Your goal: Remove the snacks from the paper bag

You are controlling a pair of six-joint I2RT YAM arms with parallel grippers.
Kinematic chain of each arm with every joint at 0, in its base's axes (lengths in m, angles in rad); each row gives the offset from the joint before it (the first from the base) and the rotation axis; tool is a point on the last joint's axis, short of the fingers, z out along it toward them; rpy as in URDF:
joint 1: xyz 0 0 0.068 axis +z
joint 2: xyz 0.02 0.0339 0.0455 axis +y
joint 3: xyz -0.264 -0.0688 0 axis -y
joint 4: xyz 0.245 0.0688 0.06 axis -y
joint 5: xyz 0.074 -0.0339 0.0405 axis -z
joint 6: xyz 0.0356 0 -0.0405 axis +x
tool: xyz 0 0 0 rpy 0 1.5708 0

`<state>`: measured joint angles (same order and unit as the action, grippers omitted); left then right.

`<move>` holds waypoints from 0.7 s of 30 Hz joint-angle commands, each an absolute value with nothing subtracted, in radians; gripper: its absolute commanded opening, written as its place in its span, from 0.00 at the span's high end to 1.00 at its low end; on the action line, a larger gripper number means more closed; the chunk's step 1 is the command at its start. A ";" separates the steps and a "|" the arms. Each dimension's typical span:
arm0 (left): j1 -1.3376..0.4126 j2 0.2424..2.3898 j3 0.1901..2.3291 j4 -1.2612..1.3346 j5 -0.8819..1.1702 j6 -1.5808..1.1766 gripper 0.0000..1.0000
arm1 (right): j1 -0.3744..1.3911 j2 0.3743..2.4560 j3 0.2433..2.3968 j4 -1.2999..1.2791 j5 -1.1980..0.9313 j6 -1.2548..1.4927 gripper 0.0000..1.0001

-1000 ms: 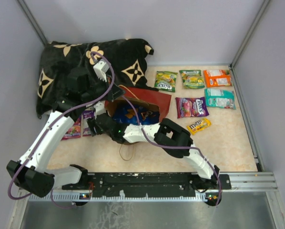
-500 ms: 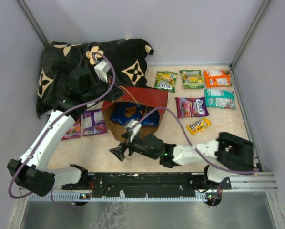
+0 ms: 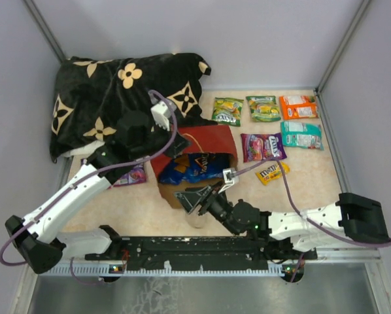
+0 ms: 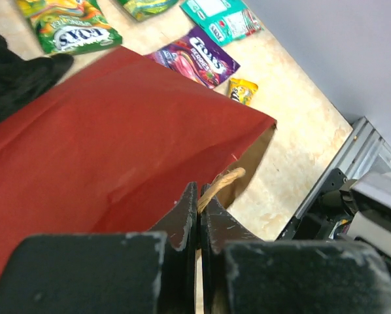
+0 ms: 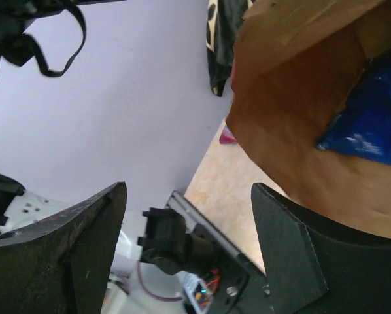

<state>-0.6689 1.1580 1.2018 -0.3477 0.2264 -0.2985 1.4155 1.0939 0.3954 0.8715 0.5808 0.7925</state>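
Far left, black flowered pillow [image 3: 104,91] is lying against the back corner, and a purple packet [image 3: 135,175] is sitting on the table [image 3: 313,196] just beside the left arm. Left pincer [image 4: 199,196] is clamped fully shut on the twine handle [image 4: 223,178] of the paper bag [image 3: 205,139], pulling the red side up so the mouth is gaping toward the near edge. Bag is lying mid-table, its far corner touching the pillow. Blue Doritos bag [image 3: 192,167] is showing inside, on the brown lining. Right pincer [image 5: 189,190] is hovering just in front of the mouth, jaws spread wide, gripping nothing. Right of the bag, six packets are sitting out: two green [image 3: 227,111] [image 3: 264,108], orange [image 3: 298,106], teal [image 3: 301,135], purple [image 3: 263,146] and the yellow M&M's pack [image 3: 272,172]. So the step in hand looks like fetching the Doritos bag, likely the last one, though I cannot tell if anything smaller is hiding under it. Next move is calling for the right pincer to be reaching into the mouth, closing on a crinkled edge of the blue bag and drawing it out toward the open table, while the left is holding the mouth up.
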 commanded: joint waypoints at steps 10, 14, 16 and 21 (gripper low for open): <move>-0.918 1.232 1.276 -0.275 -0.243 -0.356 1.00 | 1.654 1.191 0.591 -0.294 1.383 2.174 0.22; -0.937 1.253 1.294 -0.280 -0.243 -0.350 1.00 | 1.657 1.210 0.592 -0.816 1.397 2.668 0.27; -0.951 1.267 1.303 -0.280 -0.242 -0.343 1.00 | 1.601 1.188 0.544 -0.827 1.350 2.675 0.29; -0.978 1.303 1.314 -0.270 -0.249 -0.341 1.00 | 1.500 1.098 0.512 -0.835 1.404 2.589 0.31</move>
